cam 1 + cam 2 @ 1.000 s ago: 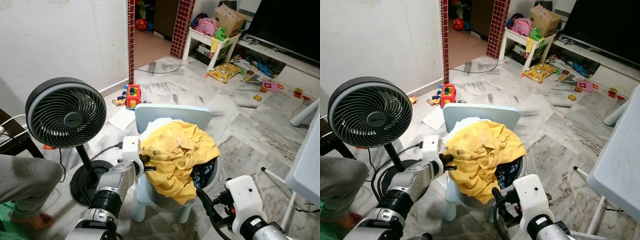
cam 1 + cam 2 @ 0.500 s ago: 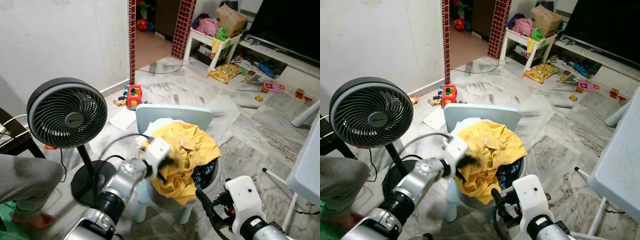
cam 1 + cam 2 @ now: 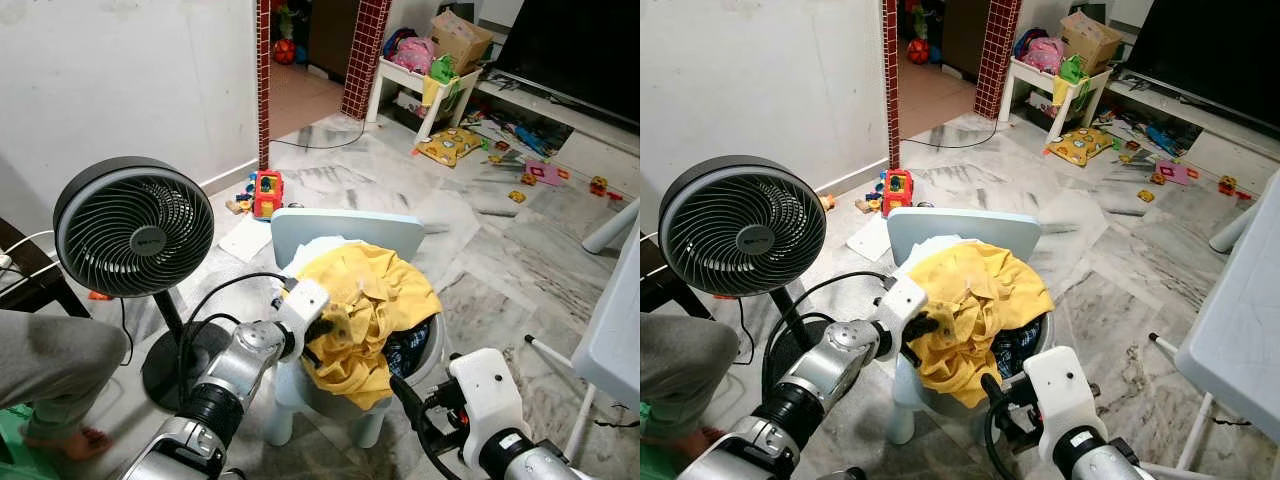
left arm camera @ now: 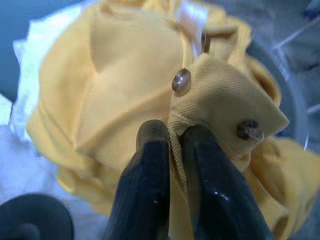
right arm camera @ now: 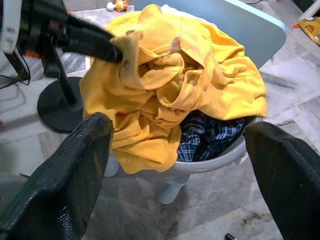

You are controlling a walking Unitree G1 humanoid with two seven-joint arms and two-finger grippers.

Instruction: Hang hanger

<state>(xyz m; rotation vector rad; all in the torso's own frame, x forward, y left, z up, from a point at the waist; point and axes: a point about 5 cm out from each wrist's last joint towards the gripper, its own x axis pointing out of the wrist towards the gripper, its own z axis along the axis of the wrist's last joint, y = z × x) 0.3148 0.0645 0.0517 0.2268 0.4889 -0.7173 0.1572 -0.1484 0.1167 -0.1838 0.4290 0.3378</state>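
Left gripper [image 4: 172, 145] pinched on a buttoned fold of the yellow shirt [image 3: 375, 305], heaped mid-frame on the chair [image 3: 345, 228]. Right gripper [image 5: 175, 165] spread wide, lower right.

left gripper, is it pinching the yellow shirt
Yes, the left gripper is shut on a buttoned edge of the yellow shirt.

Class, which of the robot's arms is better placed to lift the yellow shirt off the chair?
Left: the left gripper is shut on the yellow shirt; the right gripper is open, short of it.
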